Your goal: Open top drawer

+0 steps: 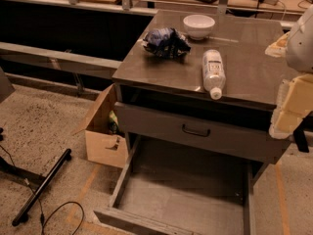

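My gripper (292, 104) is hanging far right, beside the cabinet top (249, 43); it's open. The top drawer (156, 125) is sitting just under it, maybe slightly out. The bottle (213, 72) label is unreadable.

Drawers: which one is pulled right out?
The lower drawer, its inside showing; the top drawer with the black handle is barely open. The gripper hangs at its right.

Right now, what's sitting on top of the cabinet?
A white bowl, a crumpled bag and a plastic bottle lying on its side. The pincer at the right edge hides part of the cabinet top there.
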`<state>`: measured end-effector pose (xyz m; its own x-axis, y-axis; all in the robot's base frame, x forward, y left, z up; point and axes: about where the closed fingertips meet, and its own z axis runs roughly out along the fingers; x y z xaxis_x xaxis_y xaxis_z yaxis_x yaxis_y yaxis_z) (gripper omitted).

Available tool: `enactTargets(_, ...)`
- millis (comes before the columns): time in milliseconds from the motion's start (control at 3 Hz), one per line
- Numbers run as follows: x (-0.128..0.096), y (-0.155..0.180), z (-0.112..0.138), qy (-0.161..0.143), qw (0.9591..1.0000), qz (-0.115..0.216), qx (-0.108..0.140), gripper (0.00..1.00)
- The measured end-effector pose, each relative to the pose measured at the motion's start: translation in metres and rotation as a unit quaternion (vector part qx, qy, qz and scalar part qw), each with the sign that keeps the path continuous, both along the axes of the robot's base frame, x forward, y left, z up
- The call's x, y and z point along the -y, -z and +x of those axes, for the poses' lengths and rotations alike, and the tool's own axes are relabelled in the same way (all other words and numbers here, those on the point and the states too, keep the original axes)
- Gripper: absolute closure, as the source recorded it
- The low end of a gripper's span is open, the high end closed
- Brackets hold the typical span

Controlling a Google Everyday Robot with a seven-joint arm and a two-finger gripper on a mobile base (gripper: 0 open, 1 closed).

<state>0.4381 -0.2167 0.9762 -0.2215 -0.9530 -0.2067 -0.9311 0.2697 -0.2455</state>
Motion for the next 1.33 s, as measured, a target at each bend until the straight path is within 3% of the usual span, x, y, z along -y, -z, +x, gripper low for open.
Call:
enactTargets(333, 0.0, 0.0, 0.0, 0.0, 1.0, 0.0, 0.0, 0.0)
enactTargets(667, 0.0, 0.006, -0.002, 0.006, 0.9997, 0.026, -0.001, 0.0)
enactTargets(1000, -0.004, 0.049, -0.005, 0.014, 0.9943, 0.106, -0.007, 0.0)
enactTargets(1333, -0.009, 0.097, -0.006, 0.02, 0.9881, 0.152, 0.01, 0.0)
